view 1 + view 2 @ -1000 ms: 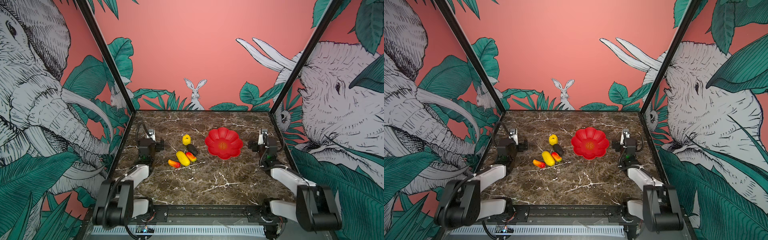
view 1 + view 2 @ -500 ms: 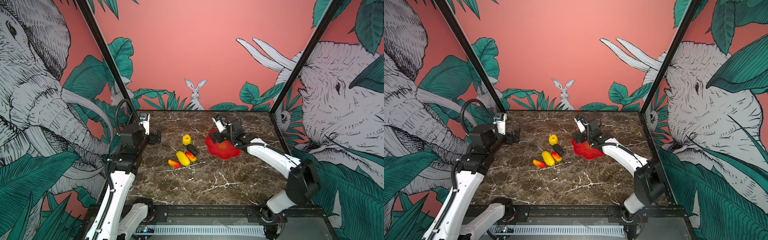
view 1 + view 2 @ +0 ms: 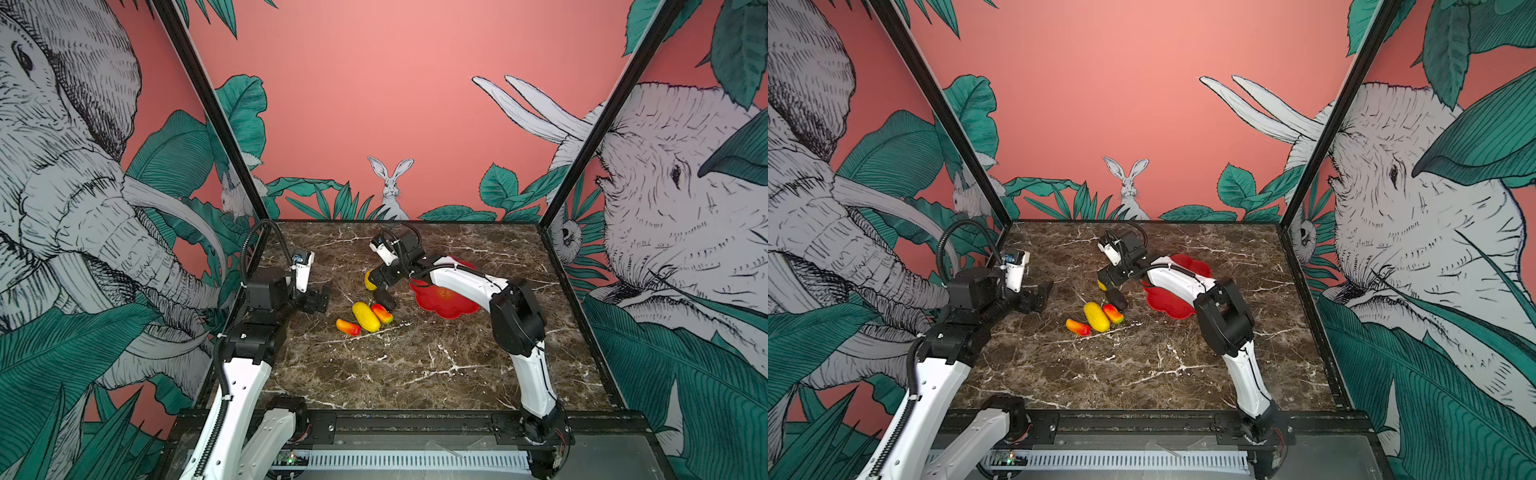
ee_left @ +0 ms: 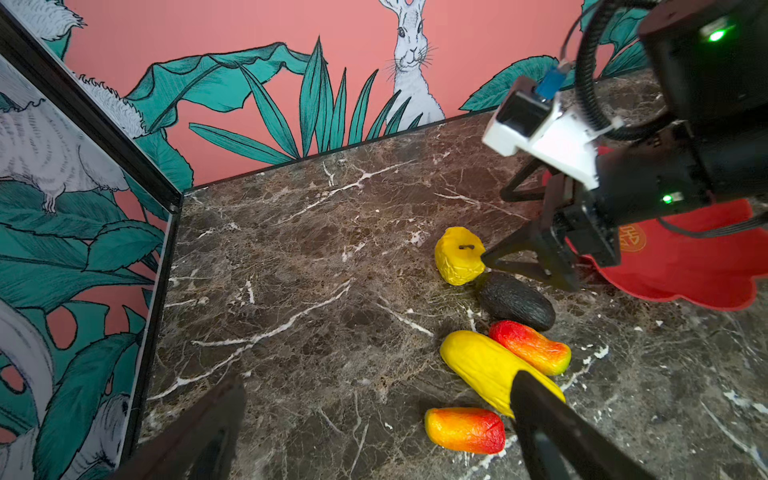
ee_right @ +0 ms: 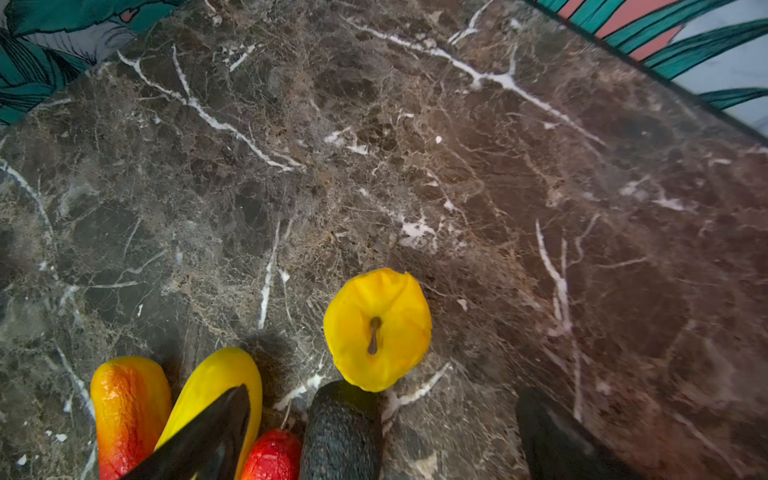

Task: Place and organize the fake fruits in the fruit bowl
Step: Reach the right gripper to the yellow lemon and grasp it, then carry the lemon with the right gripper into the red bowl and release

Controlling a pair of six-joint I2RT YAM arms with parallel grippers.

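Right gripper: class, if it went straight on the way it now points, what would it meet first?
Probably the bumpy yellow fruit, ahead between the fingers of the open right gripper; the black oval beside it might touch first.

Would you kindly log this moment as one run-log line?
right pincer: open, at stubby yellow fruit and black oval | left pincer: open, empty | fruit bowl: no fruit seen | five fruits: on table

Five fruits lie loose on the marble top (image 4: 311, 270): the stubby yellow fruit (image 4: 459, 255) sits stem-up, with the black oval (image 4: 517, 301) lying just beside it. Nearer the front, the long yellow fruit (image 4: 486, 365) lies flank to flank with one red-and-orange piece (image 4: 530, 347), and the other red-and-orange piece (image 4: 465, 430) sits just off its end. The glossy red bowl (image 4: 685, 274), scallop-rimmed with a gold emblem, sits flat near the black oval, its visible part bare.
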